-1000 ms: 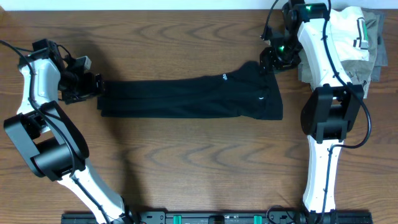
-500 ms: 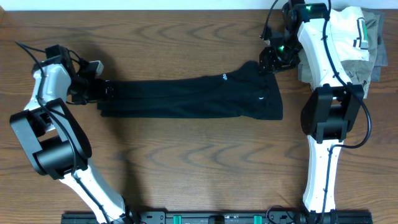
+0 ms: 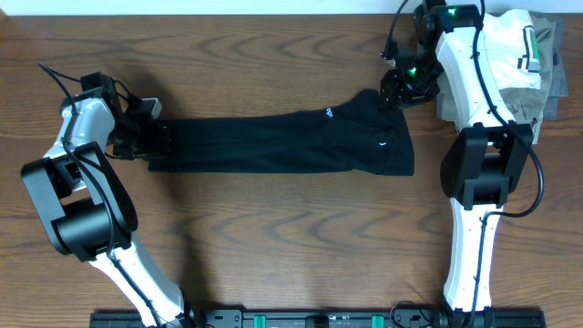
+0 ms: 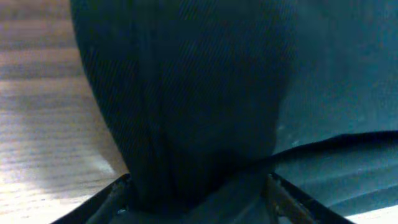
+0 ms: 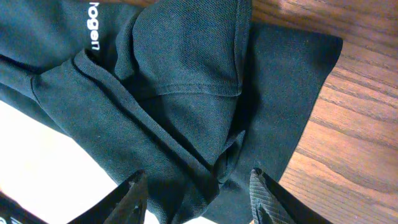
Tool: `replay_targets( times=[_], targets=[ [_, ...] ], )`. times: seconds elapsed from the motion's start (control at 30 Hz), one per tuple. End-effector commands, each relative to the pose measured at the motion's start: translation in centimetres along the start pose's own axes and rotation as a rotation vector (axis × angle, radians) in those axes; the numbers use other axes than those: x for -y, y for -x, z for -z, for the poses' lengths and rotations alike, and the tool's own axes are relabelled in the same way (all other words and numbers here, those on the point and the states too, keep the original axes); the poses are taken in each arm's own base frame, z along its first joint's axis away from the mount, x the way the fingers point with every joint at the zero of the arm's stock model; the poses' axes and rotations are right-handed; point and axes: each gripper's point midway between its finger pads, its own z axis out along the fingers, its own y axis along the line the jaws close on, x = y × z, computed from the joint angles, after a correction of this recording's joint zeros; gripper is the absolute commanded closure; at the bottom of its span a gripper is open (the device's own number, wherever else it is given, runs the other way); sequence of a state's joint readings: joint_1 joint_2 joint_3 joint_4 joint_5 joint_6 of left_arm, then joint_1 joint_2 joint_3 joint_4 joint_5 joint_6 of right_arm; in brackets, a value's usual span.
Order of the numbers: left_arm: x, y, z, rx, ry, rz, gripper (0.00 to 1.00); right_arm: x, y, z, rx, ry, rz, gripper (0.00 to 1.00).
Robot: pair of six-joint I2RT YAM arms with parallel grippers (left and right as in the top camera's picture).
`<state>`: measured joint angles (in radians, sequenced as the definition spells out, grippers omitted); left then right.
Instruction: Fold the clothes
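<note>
The clothes lie on the table as a narrow strip, seemingly doubled lengthwise already; the crosswise folds remain; the long axis runs side to side, wide end toward our right; the left gripper straddles the bunched narrow end, the right gripper straddles the wide end's far corner; whether either pinches, we cannot tell.

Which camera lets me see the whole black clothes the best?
The overhead view: the black clothes lie stretched across the wooden table, seen end to end. The left wrist view shows only bunched dark cloth up close; the right wrist view shows one end with folds and white lettering.
</note>
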<state>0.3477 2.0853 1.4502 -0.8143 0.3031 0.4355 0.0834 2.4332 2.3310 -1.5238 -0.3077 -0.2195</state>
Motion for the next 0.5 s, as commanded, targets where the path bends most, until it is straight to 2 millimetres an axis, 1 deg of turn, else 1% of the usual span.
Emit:
replay_targets(
  times=[0.0,0.07,0.13,0.17,0.23,0.27,0.3,0.47],
  targets=[
    [-0.4,-1.1,-1.0,-0.039,0.024,0.008,0.42,-0.8,0.7,2.0,0.059,0.005,0.033,0.49],
    [-0.3,-1.5,-1.4,-0.049,0.026,0.008,0.49,-0.8,0.7,2.0,0.060,0.005,0.033,0.49],
    [-0.4,-1.9,-1.8,-0.062,0.043,0.008,0.58,-0.8,0.6,2.0,0.059,0.005,0.032,0.50],
    [-0.4,-2.1,-1.9,-0.065,0.049,0.011,0.65,-0.8,0.6,2.0,0.059,0.005,0.032,0.51],
    [-0.6,-2.2,-2.2,-0.063,0.060,0.046,0.81,-0.8,0.6,2.0,0.059,0.005,0.032,0.51],
    [-0.7,-2.2,-2.3,-0.060,0.061,0.068,0.91,-0.8,0.6,2.0,0.059,0.005,0.032,0.51],
    [-0.8,-2.1,-2.3,-0.056,0.063,0.089,0.94,-0.8,0.6,2.0,0.059,0.005,0.032,0.51],
    [-1.2,-1.4,-1.9,-0.029,0.075,0.169,0.94,-0.9,0.5,2.0,0.054,0.006,0.030,0.51]
  ],
)
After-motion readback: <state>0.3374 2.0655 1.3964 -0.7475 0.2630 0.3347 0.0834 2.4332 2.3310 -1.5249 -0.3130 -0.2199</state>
